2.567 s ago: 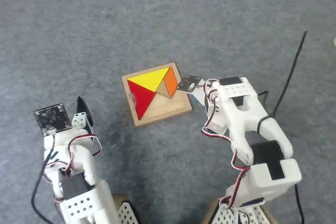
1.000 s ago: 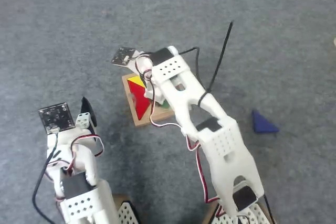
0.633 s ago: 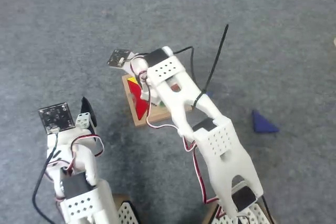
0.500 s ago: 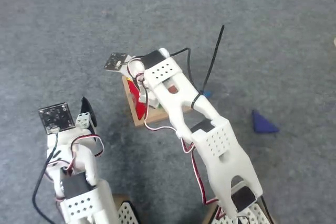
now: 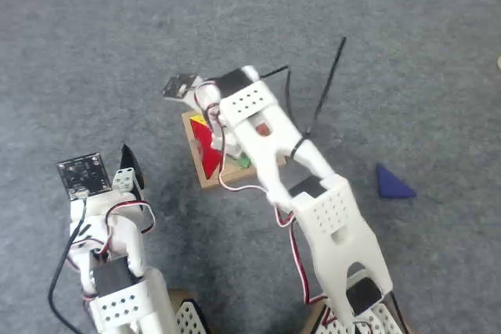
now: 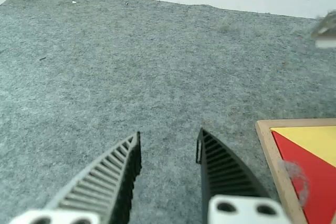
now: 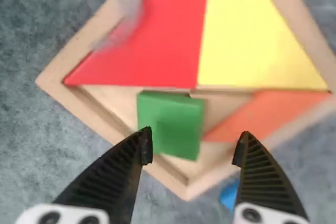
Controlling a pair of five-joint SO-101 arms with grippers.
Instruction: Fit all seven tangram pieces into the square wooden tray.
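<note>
The square wooden tray [image 7: 55,85] holds a red triangle [image 7: 152,40], a yellow triangle [image 7: 252,40] and an orange parallelogram [image 7: 262,114]. A green square [image 7: 169,123] lies slightly askew on the tray's bare wood. My right gripper [image 7: 193,146] hangs open just above it, one finger on each side. In the high view the right arm [image 5: 250,107] covers most of the tray [image 5: 192,146]; red [image 5: 205,150] and green [image 5: 243,162] peek out. My left gripper [image 6: 168,153] is open over bare mat, left of the tray [image 6: 270,145].
A dark blue triangle [image 5: 391,183] lies on the grey mat well right of the tray. A light blue piece [image 7: 229,195] sits just outside the tray's near corner. The left arm [image 5: 109,224] stands at the front left.
The right arm swung from the tray's right side to over the tray, uncovering the dark blue triangle. In the last half second it drew back slightly. The left arm stayed put.
</note>
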